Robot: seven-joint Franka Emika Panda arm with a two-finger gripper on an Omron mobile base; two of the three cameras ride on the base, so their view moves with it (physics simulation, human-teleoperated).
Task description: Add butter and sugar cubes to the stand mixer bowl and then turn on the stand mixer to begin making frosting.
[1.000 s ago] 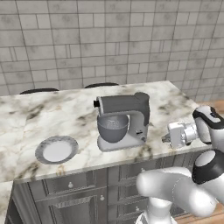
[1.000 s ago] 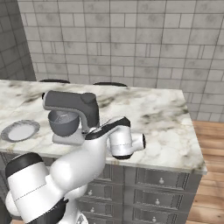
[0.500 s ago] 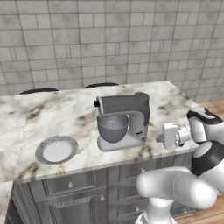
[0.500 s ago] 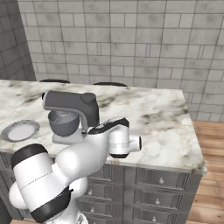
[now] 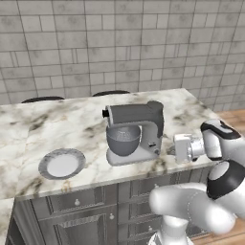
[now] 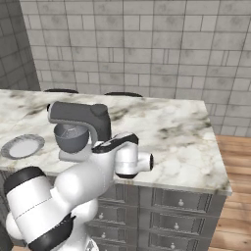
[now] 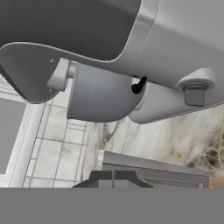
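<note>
I am holding my closed, empty pincer [image 5: 171, 151] just beside the stand mixer [image 5: 135, 131], whose small black switch [image 7: 138, 85] lies straight ahead.

A wall of grey-beige rectangular tiles [image 5: 119, 43] in a running brick pattern closes the back of the kitchen. In front of it stands the bench [image 6: 181, 132], an island with a white marble top veined in grey and brown, over dark grey panelled drawers [image 6: 181, 201] with small round knobs. Two dark curved chair backs [image 5: 111, 93] peek above the bench's far edge, and reddish-brown wood plank floor [image 6: 238, 196] shows to the right of the island.
</note>
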